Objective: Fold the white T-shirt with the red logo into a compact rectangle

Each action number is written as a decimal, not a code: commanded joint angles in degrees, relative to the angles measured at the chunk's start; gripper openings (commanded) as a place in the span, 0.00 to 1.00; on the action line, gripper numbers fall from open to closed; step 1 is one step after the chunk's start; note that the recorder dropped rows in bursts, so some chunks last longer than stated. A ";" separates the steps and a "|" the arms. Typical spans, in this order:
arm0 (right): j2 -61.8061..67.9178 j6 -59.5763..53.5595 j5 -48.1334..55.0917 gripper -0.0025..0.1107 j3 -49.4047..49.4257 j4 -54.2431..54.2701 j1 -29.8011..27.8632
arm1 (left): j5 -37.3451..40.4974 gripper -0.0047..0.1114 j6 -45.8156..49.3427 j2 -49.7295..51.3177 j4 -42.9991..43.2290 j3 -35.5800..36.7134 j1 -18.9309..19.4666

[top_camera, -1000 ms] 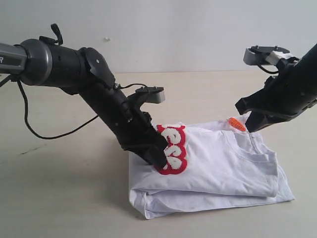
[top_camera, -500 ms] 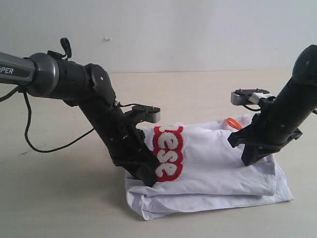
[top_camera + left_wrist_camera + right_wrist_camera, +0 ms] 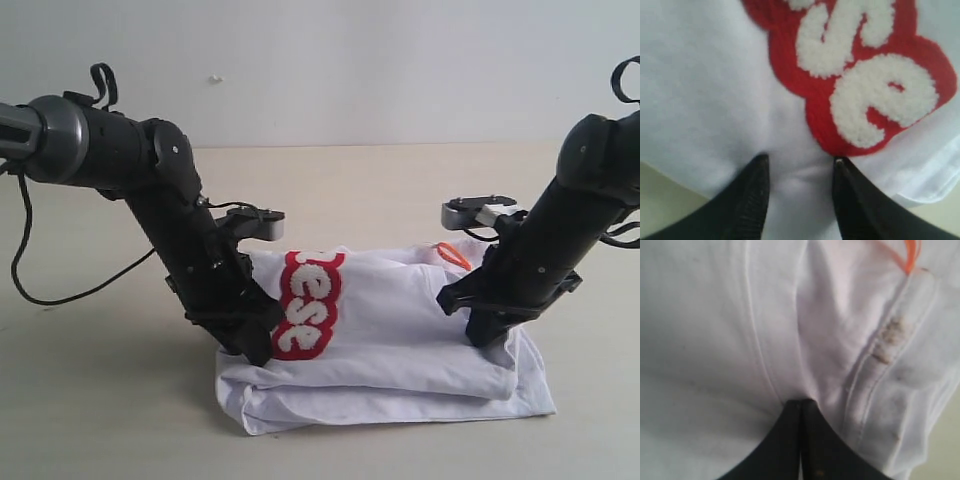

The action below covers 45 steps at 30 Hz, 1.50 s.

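Left end effector [image 3: 800, 162]: jaws parted, pressed onto white T-shirt [image 3: 400, 320] beside red logo [image 3: 305, 305]. Right end effector [image 3: 801, 402]: jaws closed, at collar end. Shirt folded, lower centre, on counter [image 3: 360, 190]. Risk: layers dragged apart if cloth snagged during withdrawal.

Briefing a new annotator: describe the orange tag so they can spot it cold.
A folded white T-shirt lies on the tan table. At its far edge, beside the right gripper, loops a small orange tag. It is the only orange thing; the logo is red.
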 commanded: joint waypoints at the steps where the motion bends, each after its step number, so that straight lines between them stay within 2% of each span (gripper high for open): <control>1: 1.12 -0.07 -4.52 0.02 0.07 -0.12 3.05 | -0.11 0.41 -0.63 1.32 5.48 1.09 1.95; 6: 1.12 -1.86 -6.95 0.02 0.07 5.48 3.75 | 0.04 0.41 -0.63 1.32 5.74 1.09 3.57; 15: 1.12 -6.66 -4.12 0.02 0.07 7.28 3.75 | 0.26 0.41 -0.83 1.32 5.96 1.09 7.95; 21: -1.01 -6.75 -5.05 0.02 -0.03 7.12 3.75 | 1.95 0.40 -0.70 -0.97 5.52 1.09 8.23; 29: -8.99 -6.61 -7.25 0.02 -0.03 6.56 3.75 | -0.82 0.40 -2.72 -8.90 5.25 1.09 9.21; 36: -14.45 0.20 -6.99 0.02 0.07 -1.22 3.75 | -0.79 0.40 -6.38 -14.08 3.38 1.47 9.32; 41: -17.80 3.98 -6.87 0.02 0.07 -6.05 3.75 | -7.84 0.37 -6.38 -18.24 -0.61 5.50 9.32; 45: -21.63 5.10 -7.01 0.02 0.07 -9.52 3.75 | -17.53 0.35 -6.38 -22.89 -2.09 12.92 9.32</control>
